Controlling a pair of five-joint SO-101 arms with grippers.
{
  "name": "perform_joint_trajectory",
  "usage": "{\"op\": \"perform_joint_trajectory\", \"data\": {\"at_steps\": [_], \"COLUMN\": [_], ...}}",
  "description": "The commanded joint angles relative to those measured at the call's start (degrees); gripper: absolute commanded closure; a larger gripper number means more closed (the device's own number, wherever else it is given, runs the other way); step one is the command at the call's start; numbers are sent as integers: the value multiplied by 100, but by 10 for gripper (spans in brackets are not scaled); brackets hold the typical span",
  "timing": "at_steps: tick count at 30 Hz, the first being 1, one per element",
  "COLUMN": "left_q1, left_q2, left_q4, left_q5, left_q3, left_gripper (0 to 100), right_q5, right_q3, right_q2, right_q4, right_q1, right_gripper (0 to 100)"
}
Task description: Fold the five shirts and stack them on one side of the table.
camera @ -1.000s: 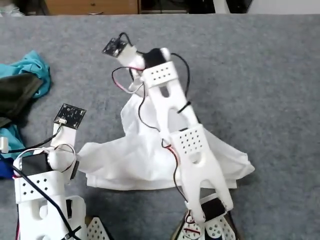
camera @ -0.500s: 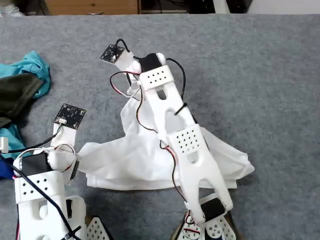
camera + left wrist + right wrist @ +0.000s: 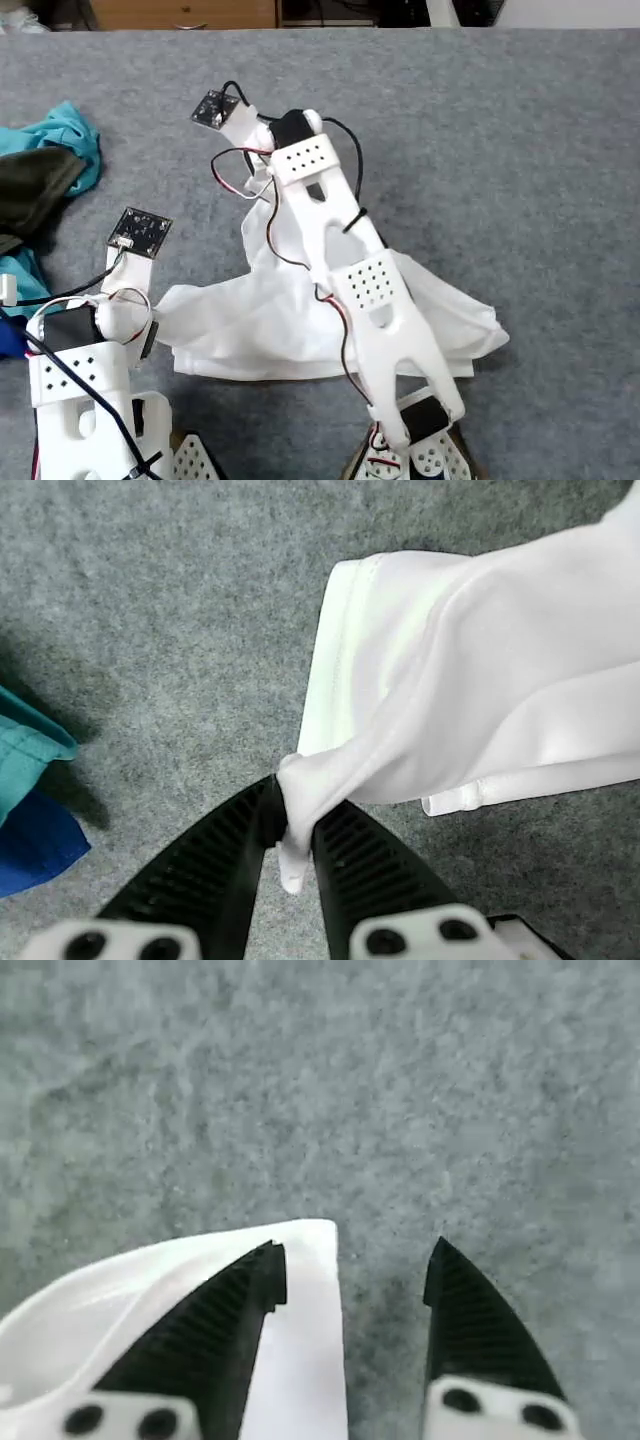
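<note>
Starting at the far left of my table (image 3: 520, 150), I've got the unfolded heap: a dark shirt bunched over a teal shirt, with a blue cloth (image 3: 8, 338) poking out just below them at the edge. None of it is folded.

Next along is my left arm (image 3: 80, 400), low at the near edge. On its wrist camera the left gripper (image 3: 295, 825) is clamped tight on a pinch of the white shirt (image 3: 250, 320), with the fabric squeezed between the black fingers and a small tail hanging out below. From that pinch the cloth runs away in a taut ridge, and a hemmed edge lies flat on the grey cover beside it.

The white shirt itself sprawls across the middle of the table, rumpled and half gathered, well apart from the heap.

Over it stretches my right arm (image 3: 370, 290), angled toward the far left of the shirt. The right gripper (image 3: 355, 1280) has its jaws spread wide, holding nothing: one finger sits over the shirt's corner, the other over bare grey cover.
</note>
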Motion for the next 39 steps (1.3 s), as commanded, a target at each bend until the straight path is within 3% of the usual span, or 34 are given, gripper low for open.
{"op": "perform_joint_trajectory", "data": {"at_steps": [1, 13, 17, 22, 28, 31, 39], "left_q1": [-35, -44, -53, -53, -53, -53, -62], "left_q2": [-4, -4, -4, -22, -31, -13, -13], "left_q4": [53, 53, 53, 53, 62, 62, 62], "left_q5": [-18, -35, -35, -18, -18, -18, -18], "left_q3": [9, 9, 9, -9, 0, 0, 9], "left_gripper": [982, 982, 982, 982, 982, 982, 982], "right_q5": [-18, 0, 360, 378, 352, 343, 53], "right_q3": [-57, -13, -13, -13, -13, -22, -127], "right_q2": [-31, -31, -22, -13, -13, -13, -66], "right_q4": [-53, 123, 334, 360, 360, 360, 422], "right_q1": [-101, -101, -101, -101, -92, -75, 31], "right_gripper": [790, 801, 805, 917, 928, 998, 996]}}
